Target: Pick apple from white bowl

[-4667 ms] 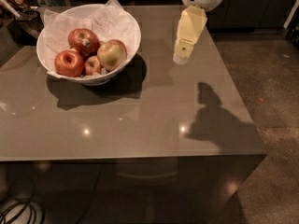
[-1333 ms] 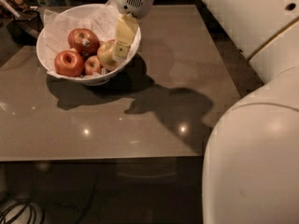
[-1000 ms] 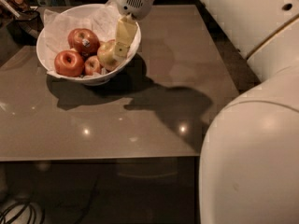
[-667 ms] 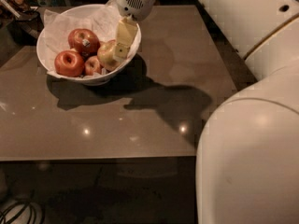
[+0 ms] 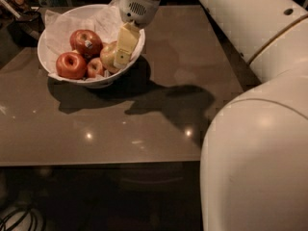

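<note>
The white bowl (image 5: 57, 74) stands at the back left of the table, lined with crinkled white paper (image 5: 60, 27). The pale yellow-green apple (image 5: 108, 56) lies at the bowl's right side. My gripper (image 5: 122, 53) reaches down from above into the bowl's right side, right against the apple, and covers its right half. Three red apples share the bowl: one with a small sticker (image 5: 86, 41), one at the front left (image 5: 70, 65), and a smaller one (image 5: 95, 67) next to the pale apple.
The brown glossy table (image 5: 144, 119) spreads in front of and right of the bowl. My white arm (image 5: 260, 129) fills the right side of the view. Dark clutter (image 5: 19, 6) sits off the table's back left corner. Cables (image 5: 17, 220) lie on the floor below.
Since the oldest frame the gripper moved left from beside the bowl down into it, onto the pale apple. Over the last second it has barely shifted.
</note>
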Robot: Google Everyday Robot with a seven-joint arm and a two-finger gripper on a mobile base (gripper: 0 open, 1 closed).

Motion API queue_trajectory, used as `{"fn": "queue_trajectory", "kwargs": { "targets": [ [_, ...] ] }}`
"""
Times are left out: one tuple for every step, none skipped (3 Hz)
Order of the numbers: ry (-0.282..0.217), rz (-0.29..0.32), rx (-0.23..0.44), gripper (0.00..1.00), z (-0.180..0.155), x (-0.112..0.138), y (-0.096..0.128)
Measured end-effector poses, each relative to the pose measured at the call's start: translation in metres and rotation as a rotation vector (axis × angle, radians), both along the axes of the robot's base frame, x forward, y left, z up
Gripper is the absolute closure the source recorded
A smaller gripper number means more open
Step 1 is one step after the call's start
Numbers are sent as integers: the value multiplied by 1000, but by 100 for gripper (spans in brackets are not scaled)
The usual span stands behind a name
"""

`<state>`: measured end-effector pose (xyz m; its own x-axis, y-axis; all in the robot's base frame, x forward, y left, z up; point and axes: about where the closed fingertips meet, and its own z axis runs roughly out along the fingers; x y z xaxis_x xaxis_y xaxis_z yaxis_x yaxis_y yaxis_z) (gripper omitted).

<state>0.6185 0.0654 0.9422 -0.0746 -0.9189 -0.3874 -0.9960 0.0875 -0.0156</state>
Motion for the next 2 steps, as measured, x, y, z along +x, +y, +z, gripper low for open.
{"fn": "queue_trajectory", "kwargs": {
  "targets": [
    [23, -7, 6, 20, -3, -4, 2],
    [32, -11, 6, 20, -3, -7, 5]
  ]
}}
